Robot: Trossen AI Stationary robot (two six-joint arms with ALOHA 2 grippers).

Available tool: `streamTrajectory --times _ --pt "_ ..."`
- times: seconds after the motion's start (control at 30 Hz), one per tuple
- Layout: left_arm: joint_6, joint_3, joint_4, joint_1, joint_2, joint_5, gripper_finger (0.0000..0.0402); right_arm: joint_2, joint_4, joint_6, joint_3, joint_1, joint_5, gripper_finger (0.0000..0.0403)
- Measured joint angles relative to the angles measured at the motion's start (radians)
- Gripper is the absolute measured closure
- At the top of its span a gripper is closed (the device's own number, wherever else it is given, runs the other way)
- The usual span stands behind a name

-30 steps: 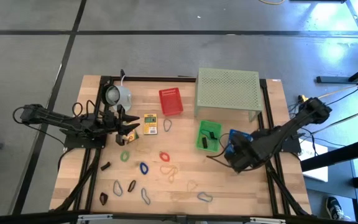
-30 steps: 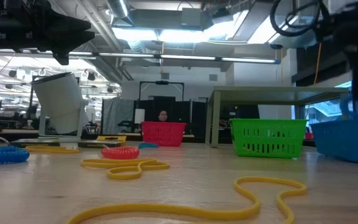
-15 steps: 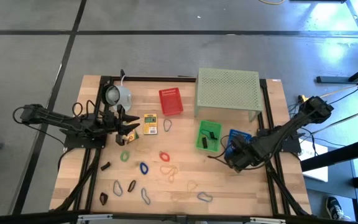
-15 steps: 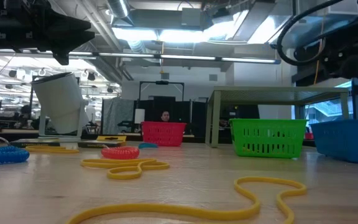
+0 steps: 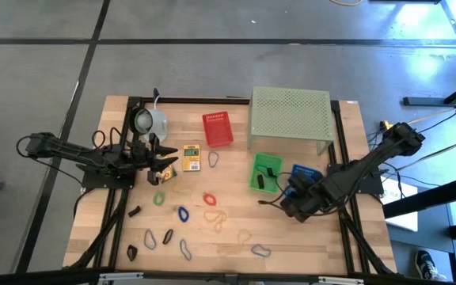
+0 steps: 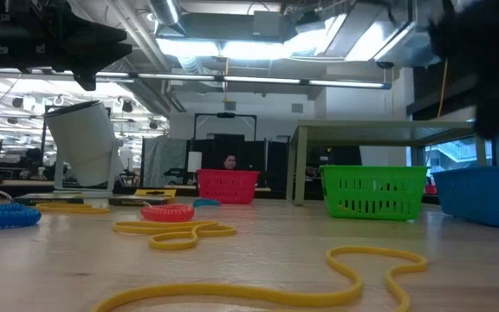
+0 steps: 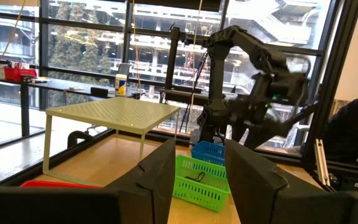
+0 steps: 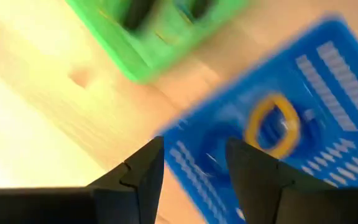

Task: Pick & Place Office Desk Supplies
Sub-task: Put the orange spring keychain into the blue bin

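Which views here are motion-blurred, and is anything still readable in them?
Right wrist view: heavily smeared, yet the blue plastic basket with an orange loop inside and the green plastic basket read clearly. Low view: the right arm is a dark smear at the upper right; table items stay sharp. High and left wrist views: crisp.

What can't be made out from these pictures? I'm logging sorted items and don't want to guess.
- Blue basket, high view: the right gripper and its arm cover much of it. The blurred right wrist view shows one orange loop inside; anything else there is unreadable.
- Green basket: dark items inside are too small to identify.
- Yellow printed box: its print is too small to read.
- Red basket, low view: its wall hides the contents.
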Motion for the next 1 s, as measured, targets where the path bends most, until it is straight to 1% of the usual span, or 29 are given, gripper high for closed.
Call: streamTrajectory --times 0.1,0.17,0.27,0.37,0.43,0.53,0.67,0.73,0.87,1.0 --pt "0.0 0.0 0.0 0.0 0.0 0.0 0.0269 0.0 0.039 -0.046 0.061 0.0 0.122 0.0231" --pt "0.0 0.0 0.0 0.0 0.0 0.0 0.0269 0.0 0.111 -0.104 0.082 0.0 0.218 0.0234" --pt "0.0 0.0 0.0 0.0 0.0 0.0 0.0269 0.003 0.302 -0.268 0.081 0.0 0.343 0.0238" --pt "0.0 0.0 0.0 0.0 0.0 0.0 0.0269 0.03 0.514 -0.468 0.07 -0.008 0.384 0.024" --pt "0.0 0.0 0.0 0.0 0.0 0.0 0.0269 0.066 0.642 -0.598 0.068 -0.018 0.383 0.024" --pt "0.0 0.0 0.0 0.0 0.0 0.0 0.0269 0.128 0.792 -0.746 0.068 -0.033 0.384 0.024" --pt "0.0 0.0 0.0 0.0 0.0 0.0 0.0269 0.216 0.948 -0.868 0.067 -0.069 0.368 0.024" --pt "0.0 0.0 0.0 0.0 0.0 0.0 0.0269 0.256 1.015 -0.9 0.067 -0.099 0.319 0.024" --pt "0.0 0.0 0.0 0.0 0.0 0.0 0.0269 0.336 1.155 -0.902 0.067 -0.168 0.186 0.0237" --pt "0.0 0.0 0.0 0.0 0.0 0.0 0.0269 0.416 1.278 -0.906 0.067 -0.23 0.063 0.0214"
